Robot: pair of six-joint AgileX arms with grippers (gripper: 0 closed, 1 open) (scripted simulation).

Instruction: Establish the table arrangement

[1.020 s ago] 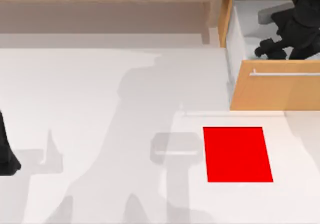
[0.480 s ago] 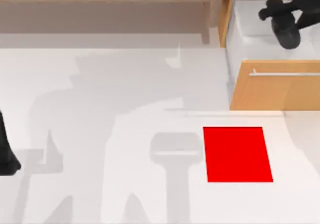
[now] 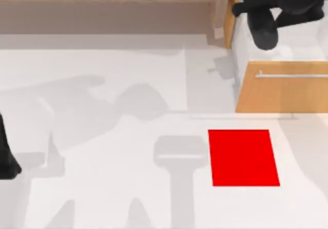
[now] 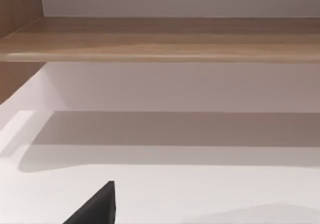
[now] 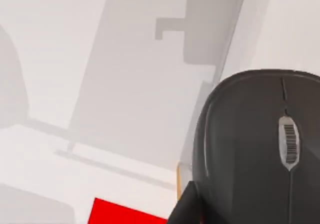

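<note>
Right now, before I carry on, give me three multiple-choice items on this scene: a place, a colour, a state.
1. Where is the mouse?
A. on the mat
B. above the drawer, in the right pincer
C. on the floor

2. What colour is the mat?
A. blue
B. green
C. red

3. How is the drawer?
A. pulled open
B. shut
C. removed

Answers:
1 B: the top view shows it dark over the drawer's pale inside.
2 C: it is plain red in the top view.
3 A: its front stands out from the unit, with the inside showing.

The left arm is parked at the left edge of the table.
</note>
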